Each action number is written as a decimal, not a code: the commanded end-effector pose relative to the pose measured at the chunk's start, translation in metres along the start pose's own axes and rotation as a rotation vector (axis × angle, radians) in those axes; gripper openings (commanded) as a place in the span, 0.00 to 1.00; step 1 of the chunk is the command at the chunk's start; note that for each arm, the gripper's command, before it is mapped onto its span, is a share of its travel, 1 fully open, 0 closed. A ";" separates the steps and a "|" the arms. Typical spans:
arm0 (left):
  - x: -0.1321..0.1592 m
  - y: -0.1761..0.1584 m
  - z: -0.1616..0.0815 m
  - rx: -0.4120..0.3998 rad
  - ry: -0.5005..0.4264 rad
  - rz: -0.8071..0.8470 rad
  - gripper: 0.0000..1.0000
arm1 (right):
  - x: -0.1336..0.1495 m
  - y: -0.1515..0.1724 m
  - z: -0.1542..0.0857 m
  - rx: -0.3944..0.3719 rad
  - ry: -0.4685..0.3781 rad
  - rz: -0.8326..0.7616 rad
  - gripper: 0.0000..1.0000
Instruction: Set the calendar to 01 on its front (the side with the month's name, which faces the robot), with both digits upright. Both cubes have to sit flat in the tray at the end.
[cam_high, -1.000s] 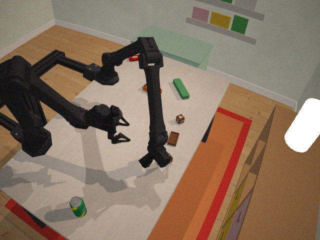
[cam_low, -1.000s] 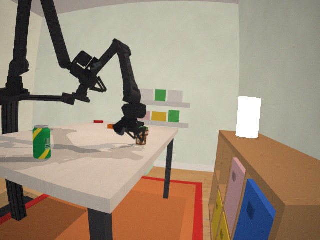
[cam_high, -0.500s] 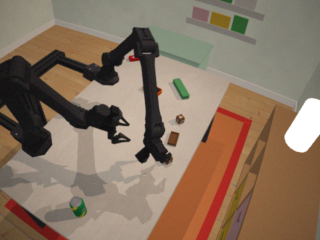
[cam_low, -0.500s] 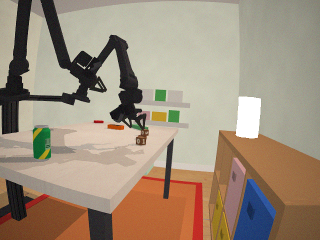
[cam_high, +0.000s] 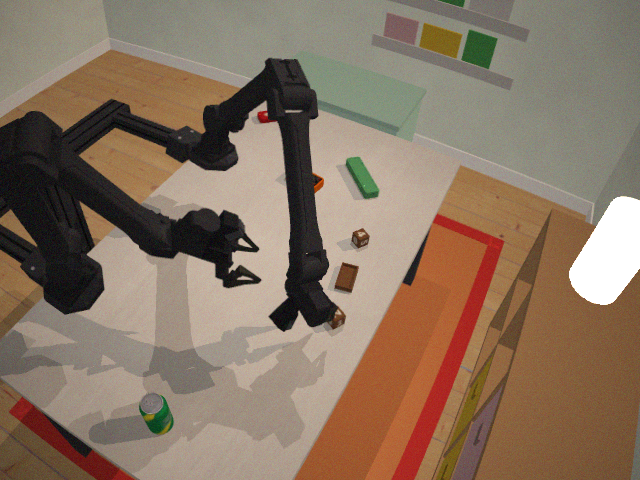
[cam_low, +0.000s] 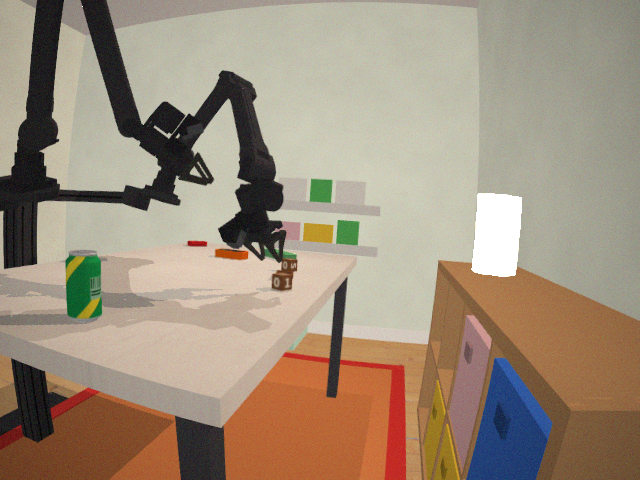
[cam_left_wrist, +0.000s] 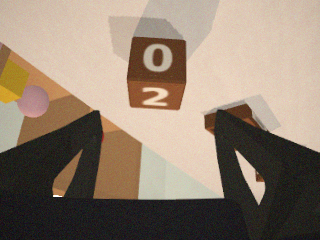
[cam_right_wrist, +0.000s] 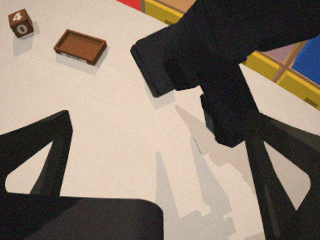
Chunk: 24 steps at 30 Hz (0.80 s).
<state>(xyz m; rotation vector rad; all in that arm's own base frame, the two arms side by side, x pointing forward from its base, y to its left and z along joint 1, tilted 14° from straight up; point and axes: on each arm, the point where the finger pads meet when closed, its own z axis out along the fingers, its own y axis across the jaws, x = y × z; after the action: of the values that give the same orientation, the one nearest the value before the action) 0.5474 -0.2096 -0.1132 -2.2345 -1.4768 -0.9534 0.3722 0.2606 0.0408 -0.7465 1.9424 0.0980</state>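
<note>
Over to the near cube (cam_high: 338, 317) (cam_low: 281, 281) (cam_left_wrist: 157, 60), on the table beyond the tray's end, partly hidden from above by the left gripper (cam_high: 323, 312) (cam_low: 271, 259) (cam_left_wrist: 158, 120) (cam_right_wrist: 222, 135), parted and holding nothing. The exterior view gives 0 and 1 on it; the left wrist gives 0 and 2 (both upright there). The tray (cam_high: 346, 277) (cam_left_wrist: 240, 114) (cam_right_wrist: 80, 47), finger-blocked in the left wrist view, runs lengthwise between the cubes. Far cube (cam_high: 360, 238) (cam_low: 289, 265) (cam_right_wrist: 21, 23): 4 and 0 from the right wrist. Right gripper (cam_high: 258, 266) (cam_low: 194, 191) (cam_right_wrist: 160, 114), wide open!
</note>
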 end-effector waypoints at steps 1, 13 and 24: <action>0.006 0.013 0.008 -0.009 -0.025 -0.226 0.64 | -0.005 0.001 0.002 -0.001 -0.006 0.005 1.00; 0.004 0.021 0.011 0.005 -0.110 -0.677 0.64 | -0.005 0.001 0.002 -0.001 -0.006 0.005 1.00; 0.016 0.035 0.006 0.019 -0.170 -1.150 0.64 | -0.005 0.001 0.002 -0.001 -0.006 0.005 1.00</action>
<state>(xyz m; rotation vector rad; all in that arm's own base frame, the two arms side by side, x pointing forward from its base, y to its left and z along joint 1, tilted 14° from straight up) 0.5687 -0.2159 -0.1221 -1.5920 -2.6448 -0.9624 0.3722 0.2606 0.0408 -0.7465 1.9424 0.0980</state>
